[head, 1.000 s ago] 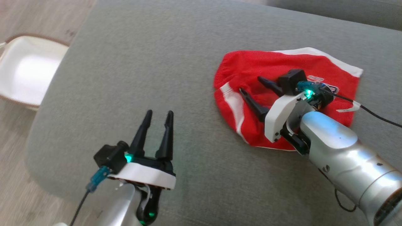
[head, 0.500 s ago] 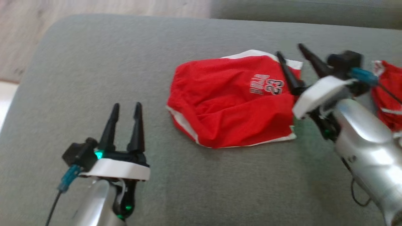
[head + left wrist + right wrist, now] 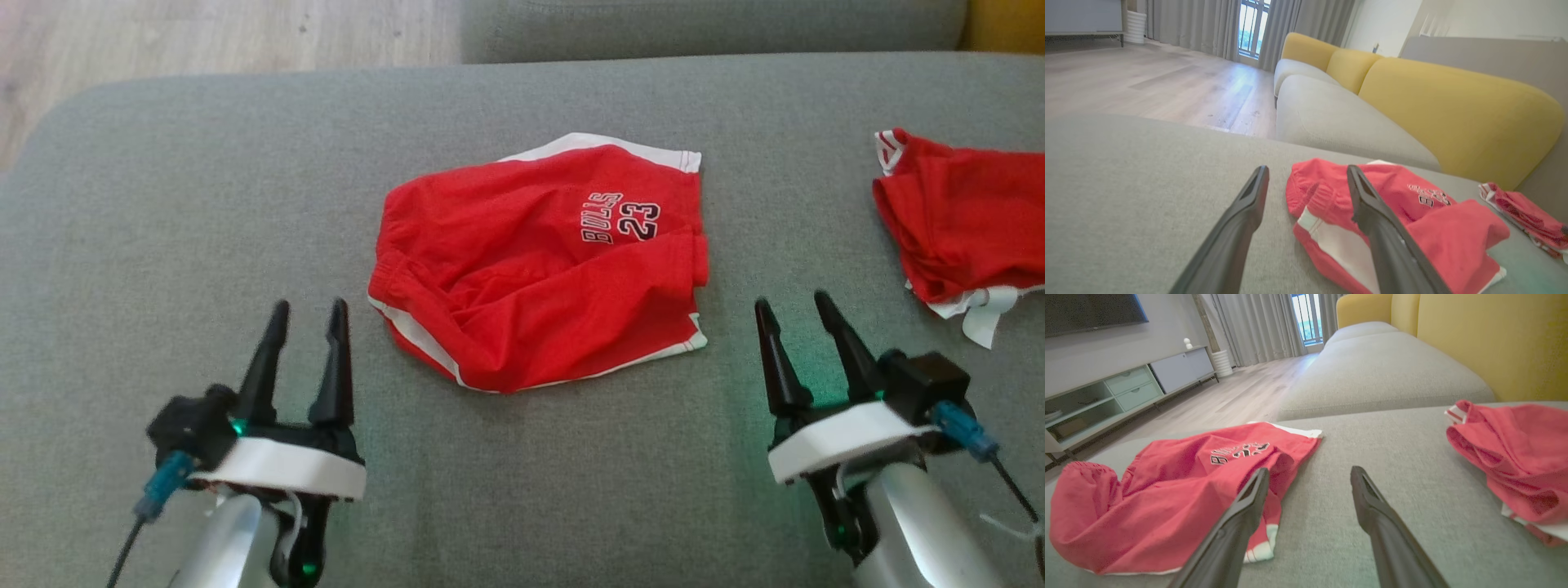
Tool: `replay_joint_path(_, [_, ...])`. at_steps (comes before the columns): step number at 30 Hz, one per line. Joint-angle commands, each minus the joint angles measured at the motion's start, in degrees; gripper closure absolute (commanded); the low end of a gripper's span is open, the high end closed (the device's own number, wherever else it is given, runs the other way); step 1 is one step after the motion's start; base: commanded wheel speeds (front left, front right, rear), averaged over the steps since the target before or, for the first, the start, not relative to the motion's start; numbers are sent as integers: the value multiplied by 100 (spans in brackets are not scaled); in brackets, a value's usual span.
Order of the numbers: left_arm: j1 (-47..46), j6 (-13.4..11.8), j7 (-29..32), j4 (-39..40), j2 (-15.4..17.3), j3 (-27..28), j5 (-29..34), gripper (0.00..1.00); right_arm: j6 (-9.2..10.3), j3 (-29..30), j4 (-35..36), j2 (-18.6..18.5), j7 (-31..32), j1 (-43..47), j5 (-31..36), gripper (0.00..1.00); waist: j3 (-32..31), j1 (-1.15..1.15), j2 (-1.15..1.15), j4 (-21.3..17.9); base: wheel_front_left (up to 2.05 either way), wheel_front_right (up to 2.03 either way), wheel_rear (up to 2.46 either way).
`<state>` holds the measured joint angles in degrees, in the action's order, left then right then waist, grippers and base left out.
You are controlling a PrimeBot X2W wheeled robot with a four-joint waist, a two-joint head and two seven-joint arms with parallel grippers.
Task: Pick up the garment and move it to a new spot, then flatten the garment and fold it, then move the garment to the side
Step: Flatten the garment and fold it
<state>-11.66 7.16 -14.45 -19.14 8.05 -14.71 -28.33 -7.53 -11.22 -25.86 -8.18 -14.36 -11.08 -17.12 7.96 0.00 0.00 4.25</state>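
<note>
The garment (image 3: 539, 261), red shorts with white trim and "BULLS 23" print, lies rumpled on the grey sofa cushion (image 3: 204, 204), between my two grippers. My left gripper (image 3: 306, 309) sits at the lower left, open and empty, its fingertips short of the shorts' left edge. My right gripper (image 3: 792, 302) is at the lower right, open and empty, a little right of the shorts. The left wrist view shows the garment (image 3: 1404, 212) behind my right fingertip; the right wrist view has the garment (image 3: 1167, 490) to the left of my open fingers.
A second red garment (image 3: 963, 229) lies crumpled at the cushion's right edge, also the second red garment (image 3: 1519, 457). Another grey cushion (image 3: 710, 24) lies beyond. Yellow sofa backs (image 3: 1453, 102) rise on the far side. Wood floor (image 3: 204, 41) lies past the left edge.
My right gripper has left the shorts, swung right and come back to the lower right, open. The head camera turned, so the whole picture shifted and the second garment came into view.
</note>
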Motion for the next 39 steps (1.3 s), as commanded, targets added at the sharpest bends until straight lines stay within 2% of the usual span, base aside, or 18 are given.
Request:
replay_joint_path(1, [-247,33,-55,56,208,11,-67,0,4,0,345,70,-13,-201,147,0,67,0,0,-43,0,0,0])
replay_joint_path(14, [-1379,33,132,-1131,1046,-1637,-365,0,4,360,993,386,377,-105,568,0,460,0,0,-148,0,0,0])
replay_joint_path(24, [-1960,33,107,-1521,1430,-2483,-865,0,4,455,1031,453,389,-132,738,0,627,0,0,-210,0,0,0])
replay_joint_path(29, [-2211,33,80,-1816,1502,-2690,-980,0,4,461,1038,474,418,-159,768,0,684,0,0,-213,0,0,0])
replay_joint_path(39, [-2506,33,-4,-1890,1613,-3203,-1341,0,4,509,1034,495,493,-192,844,0,761,0,0,-206,0,0,0])
